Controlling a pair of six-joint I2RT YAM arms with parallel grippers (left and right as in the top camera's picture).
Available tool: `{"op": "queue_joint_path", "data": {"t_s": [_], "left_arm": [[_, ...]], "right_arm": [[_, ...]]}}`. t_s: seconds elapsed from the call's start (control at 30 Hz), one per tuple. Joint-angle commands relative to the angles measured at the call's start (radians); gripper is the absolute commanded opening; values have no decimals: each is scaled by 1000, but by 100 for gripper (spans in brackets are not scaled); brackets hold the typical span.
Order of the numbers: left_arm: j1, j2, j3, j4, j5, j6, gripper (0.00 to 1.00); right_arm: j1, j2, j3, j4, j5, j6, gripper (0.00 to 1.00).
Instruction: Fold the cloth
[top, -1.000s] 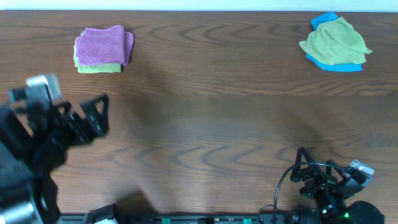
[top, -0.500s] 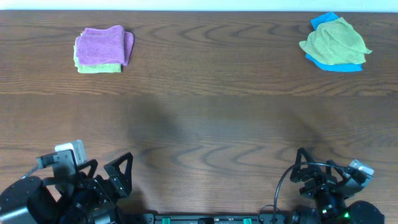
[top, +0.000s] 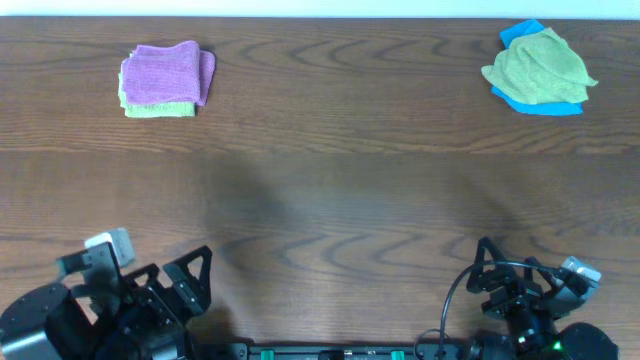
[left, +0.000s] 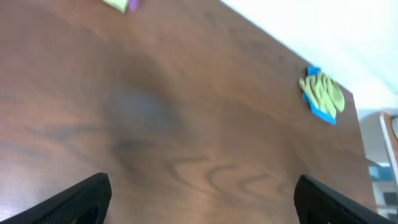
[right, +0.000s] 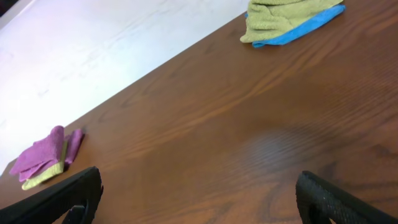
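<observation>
We see the cloth (top: 165, 73) lying as a compact lilac bundle near the far left corner of the counter (top: 330, 190), resting on a lime-green cloth (top: 160, 108) whose edge shows along its near side. The left end effector (top: 175, 285) sits at the near edge on the left, well apart from the cloth, with bare wood across the whole depth of the counter between them; its fingers are spread wide and hold nothing. The right end effector (top: 508, 268) is at the near edge on the right, spread just as wide and empty, and farther still from the cloth, diagonally across the counter. Near the far right corner a second green cloth (top: 540, 65) lies crumpled on a blue cloth (top: 545, 105). From overhead we get both piles and both arms at once. The left wrist view, which is blurred, catches only a sliver of the cloth (left: 133, 5) at its top edge, far beyond its own parted fingertips (left: 93, 190). The right wrist view shows the cloth (right: 43, 154) from the side, slightly humped, with the lime-green layer under it.
</observation>
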Motion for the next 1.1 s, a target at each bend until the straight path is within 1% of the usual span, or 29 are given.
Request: {"op": "queue_joint_path", "data": {"t_s": [0.0, 0.17, 0.33, 0.47, 0.57, 0.63, 0.7, 0.77, 0.8, 0.93, 1.0, 1.07], "left_arm": [[-4, -2, -2, 75, -37, 27, 95], [-4, -2, -2, 188, -36, 216, 95], [-4, -3, -2, 202, -36, 394, 95], [-4, -21, -2, 223, -37, 585, 95], [-4, -68, -8, 252, -54, 774, 95], [-4, -111, -32, 281, -101, 827, 95], [-4, -163, -82, 339, -150, 823, 95], [-4, -222, -175, 435, -160, 823, 95], [-5, -249, -227, 486, -153, 819, 95], [-5, -367, -507, 719, -125, 724, 95], [-5, -415, -634, 797, -103, 706, 95], [-5, -454, -721, 846, -93, 706, 95]], "right_arm": [[8, -4, -1, 0, 6, 10, 99], [8, -4, -1, 0, 6, 10, 99], [8, -4, -1, 0, 6, 10, 99], [8, -4, -1, 0, 6, 10, 99], [8, -4, -1, 0, 6, 10, 99], [8, -4, -1, 0, 6, 10, 99], [8, -4, -1, 0, 6, 10, 99], [8, -4, -1, 0, 6, 10, 99], [8, -4, -1, 0, 6, 10, 99], [8, -4, -1, 0, 6, 10, 99], [8, -4, -1, 0, 6, 10, 99], [8, -4, -1, 0, 6, 10, 99]]}}
